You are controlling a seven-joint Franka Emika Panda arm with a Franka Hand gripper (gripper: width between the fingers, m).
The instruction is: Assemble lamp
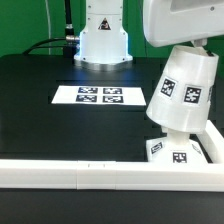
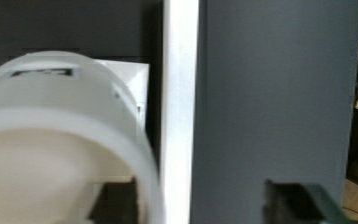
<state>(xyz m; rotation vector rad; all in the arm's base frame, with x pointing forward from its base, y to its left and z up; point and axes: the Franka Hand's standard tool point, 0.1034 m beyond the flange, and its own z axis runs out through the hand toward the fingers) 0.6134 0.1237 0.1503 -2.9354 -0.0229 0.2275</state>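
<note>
The white tapered shade [image 1: 182,88] with square tags stands tilted on the flat white base [image 1: 178,152] at the exterior view's right, close behind the long white rail. The bulb cannot be made out on its own; the shade covers that spot. My gripper [image 2: 215,203] hangs at the shade's rim, its white hand [image 1: 182,22] at the top right of the exterior view. In the wrist view the two dark fingers [image 2: 131,200] stand slightly apart with nothing between them but the shade's wall and the rail. One finger is inside the shade [image 2: 60,130], the other outside it.
The long white rail [image 1: 90,172] runs along the table's front edge and also shows in the wrist view [image 2: 181,90]. The marker board [image 1: 100,96] lies on the black table in the middle. The arm's white pedestal [image 1: 104,40] stands at the back.
</note>
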